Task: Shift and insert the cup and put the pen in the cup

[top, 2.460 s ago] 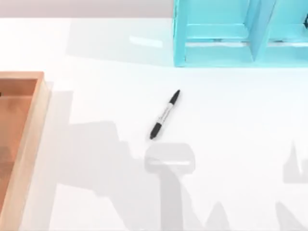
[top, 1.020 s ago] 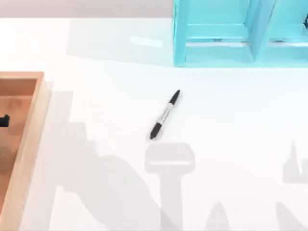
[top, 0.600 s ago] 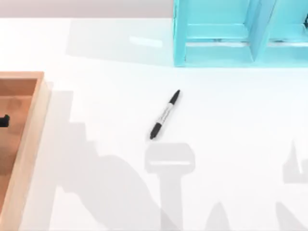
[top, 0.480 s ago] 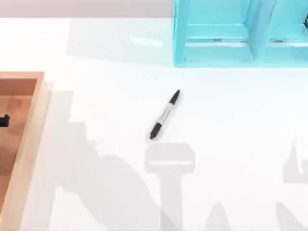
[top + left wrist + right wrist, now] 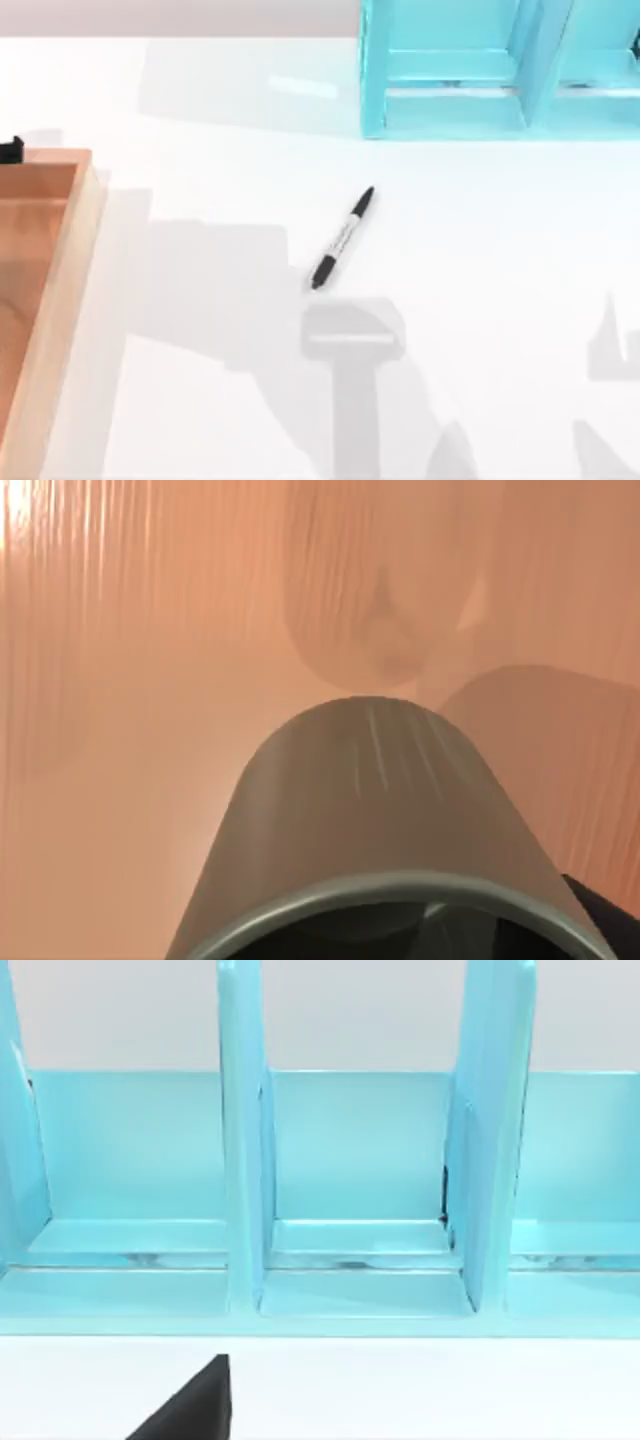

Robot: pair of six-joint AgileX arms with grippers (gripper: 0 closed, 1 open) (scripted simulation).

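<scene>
Lifting cup: the cup (image 5: 370, 830) sits close under the left wrist camera, above the wooden tray (image 5: 60, 290).
Left gripper: finger state cannot be told.
Pen (image 5: 342, 238): mid-table, flat.
Advice: probably clear the tray rim first.
Right arm: facing the blue rack (image 5: 350, 1250).

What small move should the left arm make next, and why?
Probably lift the cup a little higher and start carrying it toward the table's middle. The left wrist view has the cup close up over the wooden tray, so it seems held, while the pen lies on the white table, waiting for a cup to be set near it.
</scene>
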